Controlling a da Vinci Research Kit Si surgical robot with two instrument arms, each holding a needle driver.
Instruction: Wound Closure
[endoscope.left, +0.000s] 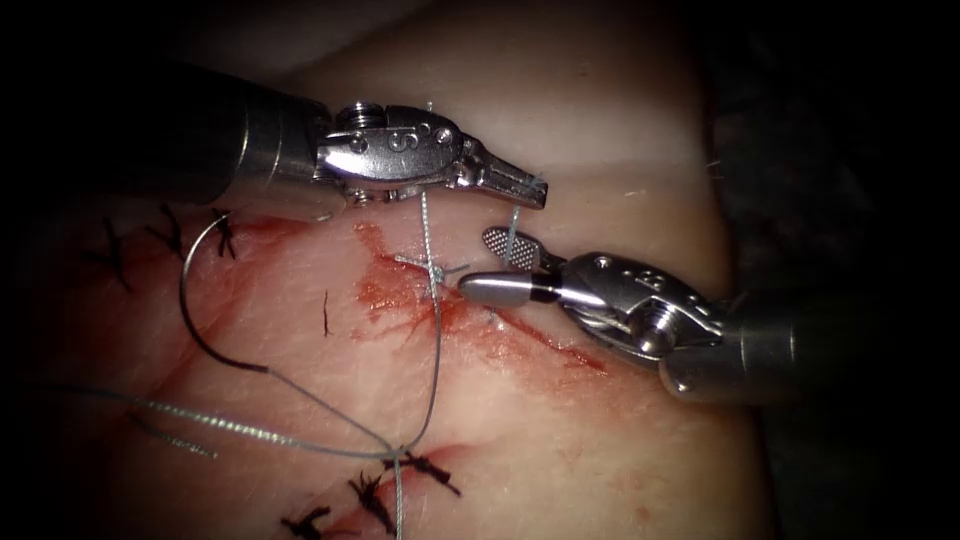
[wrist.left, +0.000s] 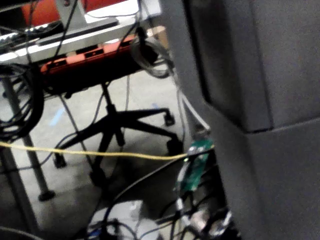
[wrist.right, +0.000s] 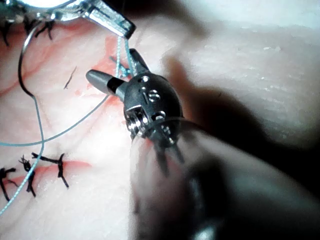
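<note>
Gripping a thread end, the left tool is clenched; the right tool gapes around it above the knot mid-tissue. Needle lies loose leftward. Keeping tension steady seems wise.

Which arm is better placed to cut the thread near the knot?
Right, likely: the right tool has its fingers open astride the thread, which the left tool holds, shut on it. The right holds nothing. The needle lies free on the tissue, left of the cut.
</note>
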